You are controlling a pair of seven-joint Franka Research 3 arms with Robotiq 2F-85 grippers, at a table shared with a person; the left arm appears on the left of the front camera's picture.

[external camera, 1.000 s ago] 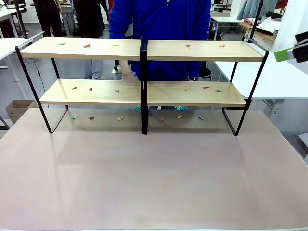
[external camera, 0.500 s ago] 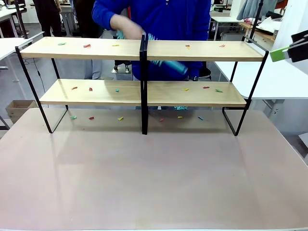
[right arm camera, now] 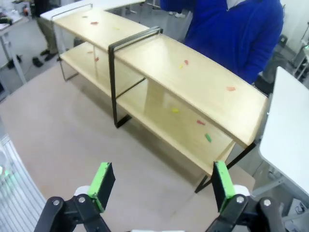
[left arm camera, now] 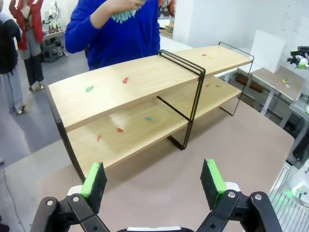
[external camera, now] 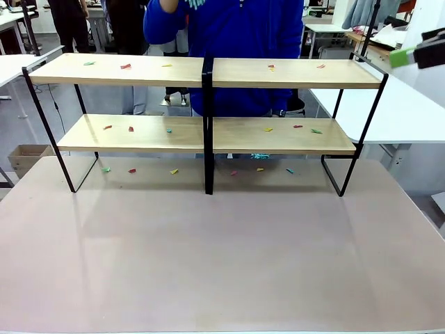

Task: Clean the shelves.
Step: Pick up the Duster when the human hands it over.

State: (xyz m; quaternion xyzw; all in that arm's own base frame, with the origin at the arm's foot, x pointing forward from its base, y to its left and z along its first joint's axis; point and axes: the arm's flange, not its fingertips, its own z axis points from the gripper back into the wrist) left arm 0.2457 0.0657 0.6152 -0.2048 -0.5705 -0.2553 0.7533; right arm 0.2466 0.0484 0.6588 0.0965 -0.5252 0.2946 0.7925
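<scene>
The shelves stand across the far half of the table, two tiers of light-wood boards on a black frame with a centre post. Small coloured scraps lie scattered on both tiers, and more scraps on the tabletop under the rack. Behind it a person in blue holds a teal tufted thing up high. My left gripper hangs open over the table, facing the shelves. My right gripper is open too, in front of the shelves, off to their right end; one of its green pads shows at the front view's upper right.
The pinkish tabletop spreads in front of the rack. A white table stands at the right, another white table at the left. A cardboard box sits on the floor at the left. People stand farther back.
The person's hand has lifted the teal thing from about the height of the top boards to well above the rack. My right gripper's pad has risen slightly.
</scene>
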